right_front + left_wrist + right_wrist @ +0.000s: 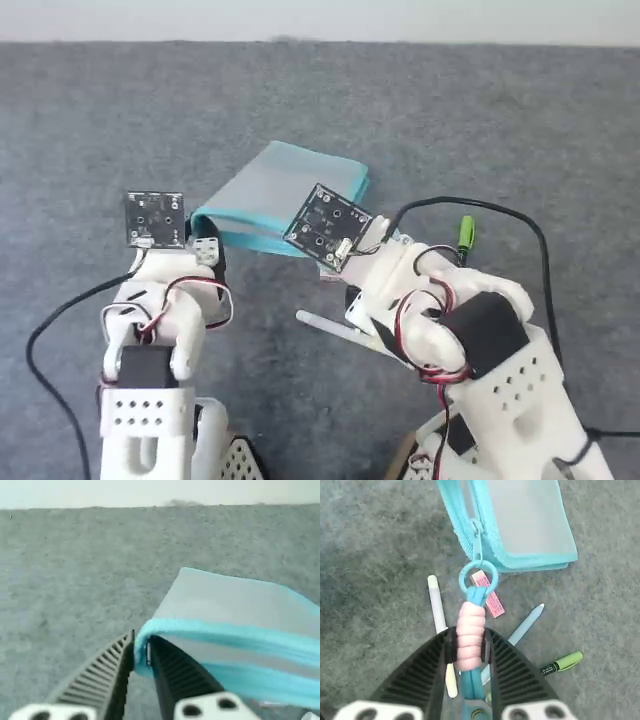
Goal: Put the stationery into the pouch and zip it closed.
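The left gripper [140, 647] pinches the teal end-edge of the pouch [235, 610], mid-table, with open grey mat [75, 580] beyond it. The right gripper [469, 637] is clamped on the pink zipper pull [471, 617] — white pen [437, 605], blue pen [525, 625] and green marker [562, 663] lie outside, just beside it.

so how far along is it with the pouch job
Early. Nothing looks packed yet: the white pen, blue pen, green marker and pink eraser lie on the table beside the pouch. In hand: the left gripper clamps the pouch's corner, and the right gripper grips the pink zip pull. Left: load all four, then zip it closed.
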Controlling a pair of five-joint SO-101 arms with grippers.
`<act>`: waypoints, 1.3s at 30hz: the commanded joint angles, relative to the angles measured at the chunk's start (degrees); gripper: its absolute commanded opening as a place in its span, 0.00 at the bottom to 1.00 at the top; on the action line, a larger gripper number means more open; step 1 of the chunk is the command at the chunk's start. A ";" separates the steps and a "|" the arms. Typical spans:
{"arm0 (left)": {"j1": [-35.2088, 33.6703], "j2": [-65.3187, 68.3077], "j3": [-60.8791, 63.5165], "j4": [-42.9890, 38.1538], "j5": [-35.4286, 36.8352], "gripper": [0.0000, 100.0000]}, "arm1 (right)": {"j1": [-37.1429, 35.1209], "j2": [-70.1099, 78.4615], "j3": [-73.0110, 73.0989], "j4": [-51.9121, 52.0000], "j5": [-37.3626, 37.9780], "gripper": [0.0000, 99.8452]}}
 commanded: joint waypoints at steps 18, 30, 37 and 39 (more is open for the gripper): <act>-1.05 1.23 -0.31 -4.92 2.02 0.01 | -11.12 -3.03 -1.05 2.95 -0.97 0.22; -6.95 1.23 2.07 -7.82 4.75 0.01 | 8.66 -0.66 13.45 -5.41 -3.52 0.20; -7.12 1.23 2.77 -7.82 4.40 0.01 | 13.85 6.46 23.91 -15.52 -4.31 0.20; -7.12 1.23 3.12 -7.82 4.40 0.01 | 17.63 8.84 24.18 -17.19 -5.63 0.20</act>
